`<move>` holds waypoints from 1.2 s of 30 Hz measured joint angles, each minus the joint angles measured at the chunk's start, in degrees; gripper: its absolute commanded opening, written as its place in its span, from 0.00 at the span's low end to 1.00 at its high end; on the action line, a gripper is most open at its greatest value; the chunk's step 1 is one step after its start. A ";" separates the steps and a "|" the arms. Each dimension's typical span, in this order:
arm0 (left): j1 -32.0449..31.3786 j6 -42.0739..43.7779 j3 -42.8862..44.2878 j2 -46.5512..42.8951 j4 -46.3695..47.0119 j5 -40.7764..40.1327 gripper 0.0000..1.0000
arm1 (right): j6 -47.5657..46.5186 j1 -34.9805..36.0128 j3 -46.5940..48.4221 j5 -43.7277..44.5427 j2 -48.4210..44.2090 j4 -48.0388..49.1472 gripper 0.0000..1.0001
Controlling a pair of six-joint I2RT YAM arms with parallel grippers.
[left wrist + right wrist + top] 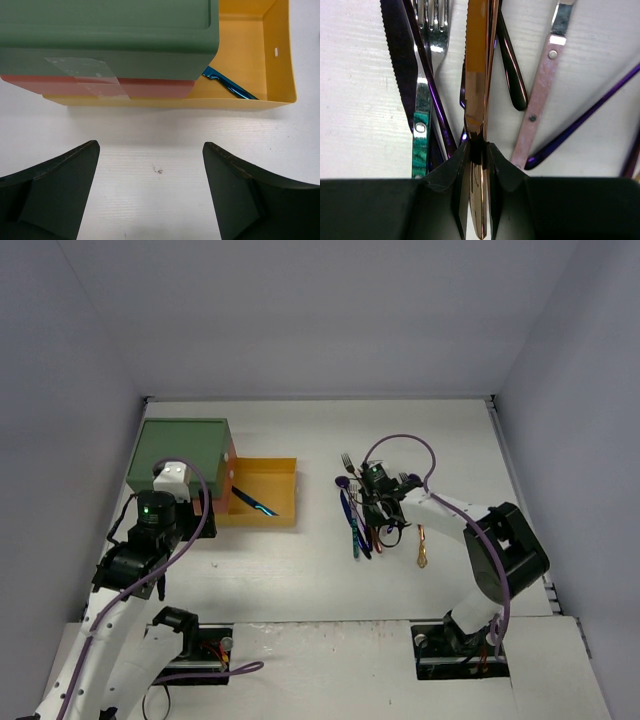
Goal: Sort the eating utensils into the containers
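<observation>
The utensils lie in a pile at mid-table. My right gripper sits over the pile, shut on a copper utensil whose handle runs between the fingers. Around it lie a green-handled fork, purple pieces, a dark handle and a pink handle. The drawer unit with the green top stands at the left. Its yellow drawer is pulled out and holds a blue knife, also seen in the left wrist view. My left gripper is open and empty before the unit.
A copper spoon lies apart at the right of the pile. The orange-red drawer is closed under the green one. A strip of tape crosses the unit's front. Walls enclose the table on three sides.
</observation>
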 measured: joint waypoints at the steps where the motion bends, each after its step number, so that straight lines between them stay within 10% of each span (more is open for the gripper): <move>1: 0.00 0.00 0.00 0.06 -0.01 0.00 0.82 | -0.07 0.00 0.11 0.21 -0.89 -0.79 0.00; 18: 0.00 0.02 0.00 0.29 -0.02 0.02 0.82 | -4.62 1.41 12.62 -4.00 -7.12 -6.99 0.00; 36: 0.00 0.01 0.00 0.23 0.00 0.20 0.82 | -17.62 12.84 51.20 -16.52 26.39 -4.73 0.00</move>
